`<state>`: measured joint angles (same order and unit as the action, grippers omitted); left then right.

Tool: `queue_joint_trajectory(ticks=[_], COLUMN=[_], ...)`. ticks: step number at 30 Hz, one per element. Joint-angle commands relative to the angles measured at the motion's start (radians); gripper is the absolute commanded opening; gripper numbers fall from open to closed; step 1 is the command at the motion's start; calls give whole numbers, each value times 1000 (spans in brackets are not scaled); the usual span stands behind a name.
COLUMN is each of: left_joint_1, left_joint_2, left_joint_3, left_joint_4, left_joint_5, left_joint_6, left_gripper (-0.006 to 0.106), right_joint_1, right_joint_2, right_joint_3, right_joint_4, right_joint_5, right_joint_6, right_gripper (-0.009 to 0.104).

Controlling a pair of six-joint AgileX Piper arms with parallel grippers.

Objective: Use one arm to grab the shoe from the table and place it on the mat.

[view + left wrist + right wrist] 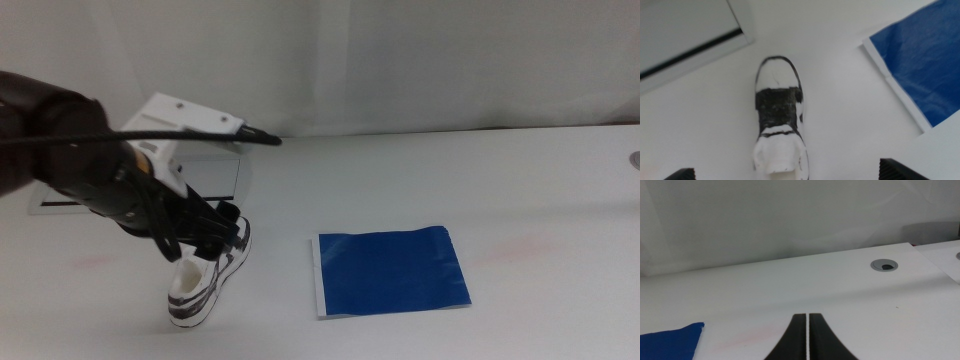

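Small low-top shoe on the white table, left of centre and toward the near edge, standing on its sole. White toe cap edged in black, a dark mottled panel with black laces across the middle, white padded collar and tongue at the heel opening, thick white sole with dark trim along the side. Same look from above in the left wrist view: rounded white toe outlined in black, black band behind it, bright white lining at the opening.

Deep blue mat flat on the table to the right of the shoe, apart from it, with a narrow white strip along its left edge. Empty surface, slightly creased.

Left gripper directly over the shoe's far end, reaching in from the left on the black and grey arm with its black cable. Jaws spread wide, one tip at each side of the shoe, neither visibly touching it.

Right gripper off to the right, high over bare table, jaws nearly together with only a thin slit between. Grey-framed inset panel behind the left arm, on the far left.
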<state>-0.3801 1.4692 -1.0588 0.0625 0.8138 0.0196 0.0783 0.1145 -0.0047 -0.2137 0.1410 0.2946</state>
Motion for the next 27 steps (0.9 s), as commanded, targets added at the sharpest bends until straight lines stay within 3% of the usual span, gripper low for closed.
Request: queue_joint_trajectory(ticks=[1,27], left_joint_1=[-9,-8], left_joint_2=[47,354], left_joint_3=[-4,-4], left_joint_4=[13,63], left_joint_5=[-20,-164], left_joint_6=[-29,-206], left_gripper=[90,90], right_joint_1=[-8,-8], right_joint_2=[-3,-3], right_joint_3=[39,39], right_joint_4=[-6,-6], right_joint_5=[-2,-2], right_joint_6=[-6,-6], right_gripper=[-3,-3])
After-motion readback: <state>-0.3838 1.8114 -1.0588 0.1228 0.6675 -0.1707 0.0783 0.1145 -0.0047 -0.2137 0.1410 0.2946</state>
